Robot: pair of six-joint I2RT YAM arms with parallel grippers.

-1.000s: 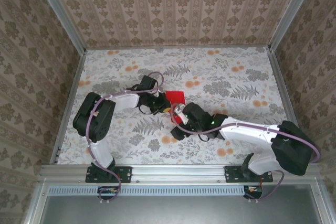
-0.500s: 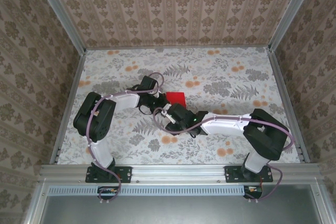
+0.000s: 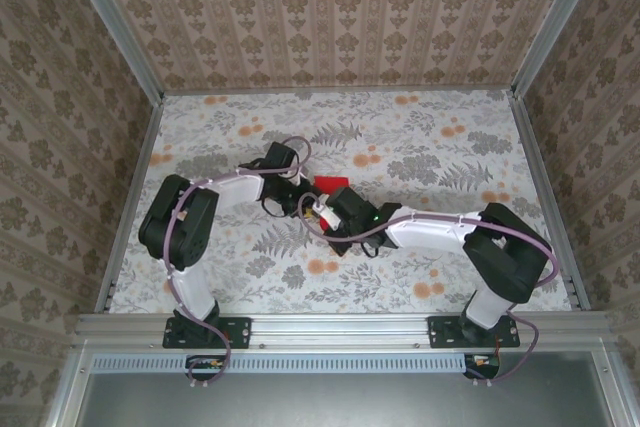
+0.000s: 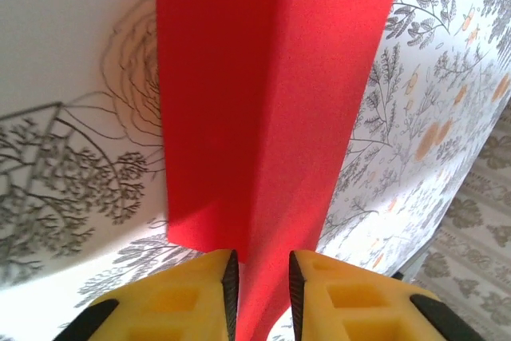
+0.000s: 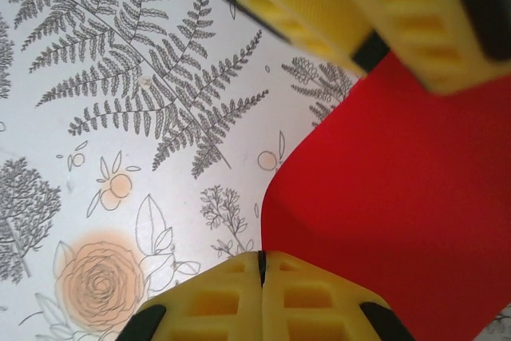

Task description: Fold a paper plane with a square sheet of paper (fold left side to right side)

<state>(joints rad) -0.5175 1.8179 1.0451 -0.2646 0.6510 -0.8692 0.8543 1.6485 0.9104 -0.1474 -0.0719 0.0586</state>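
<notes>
The left fingers (image 4: 192, 297) sit near the centre of the bench (image 3: 420, 137). They stand a little apart, and the paper (image 4: 263, 117) runs down into the gap between them. Neither pad visibly presses on the thin sheet. The paper is bright red and creased lengthwise, one half brighter than the other, with a shadow under its left edge. From above it shows as a small red patch at mid-bench, between the two wrists. Just right of it and nearer the bases, the right fingers (image 5: 215, 301) are pressed together tip to tip. The paper's curved edge meets their tips. I cannot tell whether it is caught in the seam.
</notes>
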